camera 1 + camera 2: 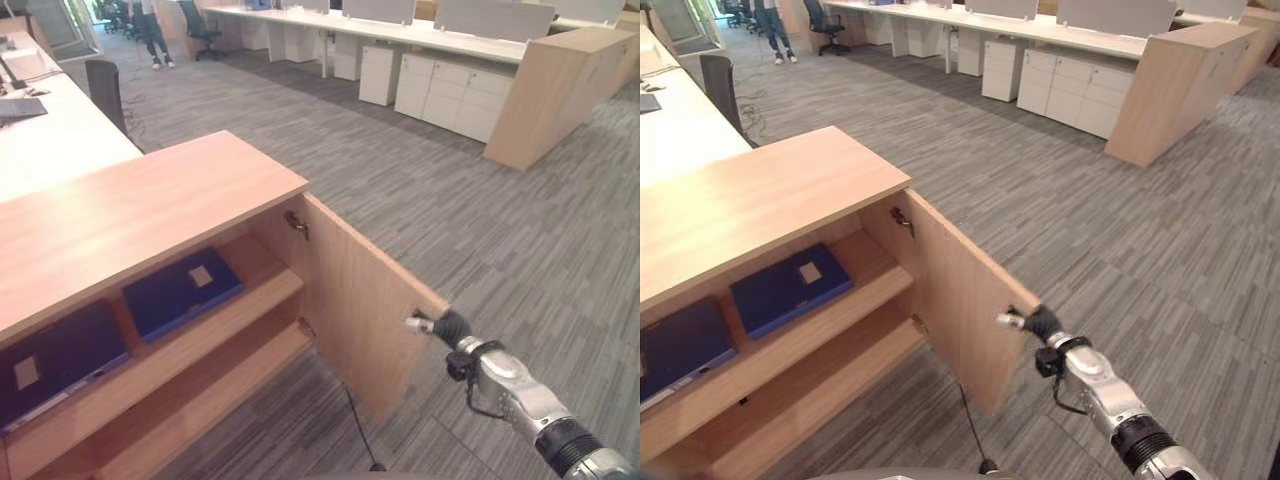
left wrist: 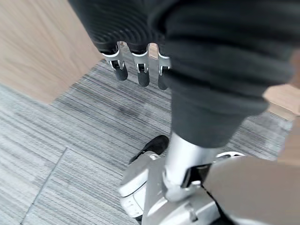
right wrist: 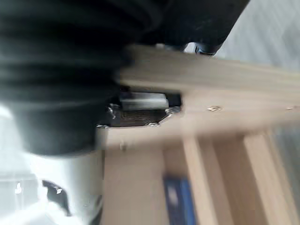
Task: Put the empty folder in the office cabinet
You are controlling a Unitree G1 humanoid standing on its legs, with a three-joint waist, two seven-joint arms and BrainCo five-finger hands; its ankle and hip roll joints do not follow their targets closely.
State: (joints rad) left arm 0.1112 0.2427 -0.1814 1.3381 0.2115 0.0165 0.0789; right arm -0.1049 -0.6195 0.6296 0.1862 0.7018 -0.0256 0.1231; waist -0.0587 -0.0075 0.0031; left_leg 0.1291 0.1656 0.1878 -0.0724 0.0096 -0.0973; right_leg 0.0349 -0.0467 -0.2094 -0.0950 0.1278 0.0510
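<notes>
The wooden office cabinet (image 1: 150, 200) stands with its door (image 1: 360, 310) swung wide open. Two dark blue folders lie flat on its upper shelf: one (image 1: 180, 290) near the door side, the other (image 1: 55, 360) further left. My right hand (image 1: 450, 328) is at the door's free edge, with fingers and thumb (image 3: 140, 108) spread open and the wooden edge between them. A blue folder (image 3: 178, 206) shows past the door in the right wrist view. My left hand (image 2: 140, 70) hangs down over the carpet beside a wooden panel, fingers straight and holding nothing.
The lower shelf (image 1: 200, 400) is bare. A white desk (image 1: 50, 140) with a dark chair (image 1: 105, 90) stands behind the cabinet. White drawer units (image 1: 445, 90) and a wooden partition (image 1: 560, 90) line the far side. A person (image 1: 152, 35) stands at the back. Grey carpet lies between.
</notes>
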